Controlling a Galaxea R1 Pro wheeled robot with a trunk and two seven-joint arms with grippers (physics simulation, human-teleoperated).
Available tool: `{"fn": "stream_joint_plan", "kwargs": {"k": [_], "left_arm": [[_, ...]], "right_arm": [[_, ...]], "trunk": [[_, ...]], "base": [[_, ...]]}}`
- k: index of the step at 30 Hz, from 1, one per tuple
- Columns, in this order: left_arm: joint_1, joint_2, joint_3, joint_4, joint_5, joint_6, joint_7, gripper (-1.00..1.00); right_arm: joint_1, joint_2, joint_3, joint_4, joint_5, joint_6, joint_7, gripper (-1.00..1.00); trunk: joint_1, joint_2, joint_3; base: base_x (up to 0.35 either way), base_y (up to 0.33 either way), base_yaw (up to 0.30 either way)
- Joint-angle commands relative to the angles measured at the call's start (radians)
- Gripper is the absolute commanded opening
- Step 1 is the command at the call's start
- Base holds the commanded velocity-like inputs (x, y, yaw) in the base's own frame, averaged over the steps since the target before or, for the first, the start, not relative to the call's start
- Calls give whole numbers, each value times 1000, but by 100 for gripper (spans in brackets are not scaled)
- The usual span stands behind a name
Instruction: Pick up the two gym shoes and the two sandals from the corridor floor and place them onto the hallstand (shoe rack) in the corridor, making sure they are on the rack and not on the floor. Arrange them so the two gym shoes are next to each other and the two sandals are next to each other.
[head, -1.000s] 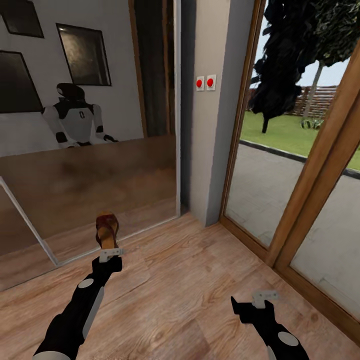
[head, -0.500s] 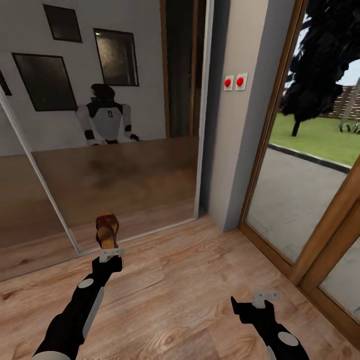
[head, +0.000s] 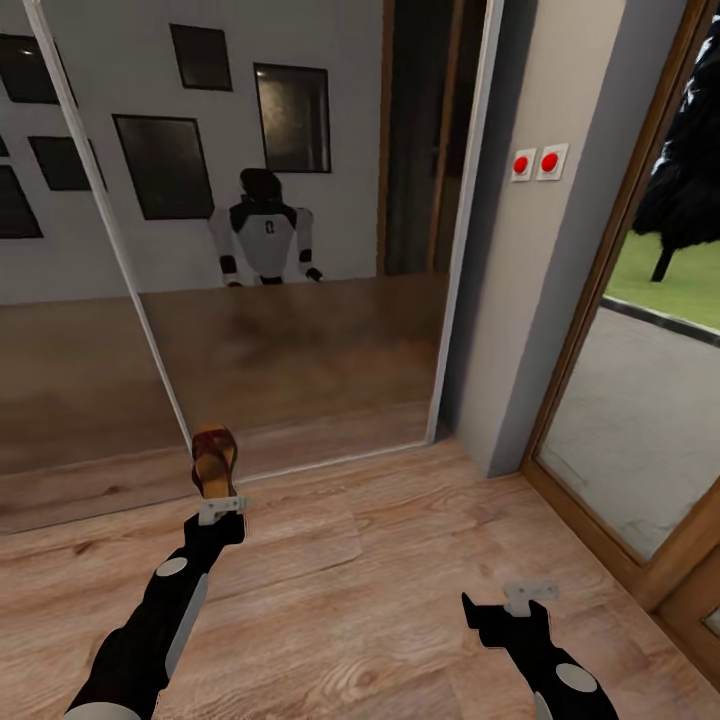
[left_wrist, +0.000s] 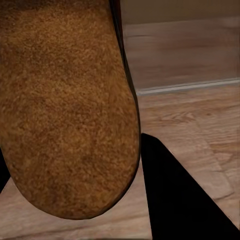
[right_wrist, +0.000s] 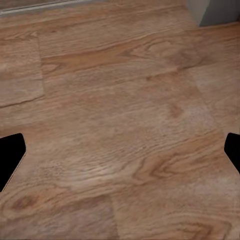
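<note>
Head view: left gripper seemingly clamps a brown sandal upright; right gripper spreads wide, holding nothing.

I can read no text, label, brand or sign anywhere in these views. The one possible mark is a small dark character on the white chest of the robot's reflection in the mirror panel, and it is too small for me to make out. The two red buttons on the grey wall pillar carry no lettering I can see. The dark framed pictures in the reflection look blank to me.
</note>
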Motion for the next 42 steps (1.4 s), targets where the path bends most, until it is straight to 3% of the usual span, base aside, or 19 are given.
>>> {"fn": "stream_joint_plan", "kwargs": {"k": [1,23,42], "left_arm": [[0,0,0,-2,-3,6,-1,-100],[0,0,0,-2,-3,7,-1,-100],[0,0,0,-2,-3,6,-1,-100]], "right_arm": [[0,0,0,-2,0,6,0,100],[0,0,0,-2,0,6,0,100],[0,0,0,-2,0,6,0,100]], "trunk": [[0,0,-1],[0,0,0],[0,0,8]], "base": [[43,-55,291],[136,-236,291],[87,-82,291]]}}
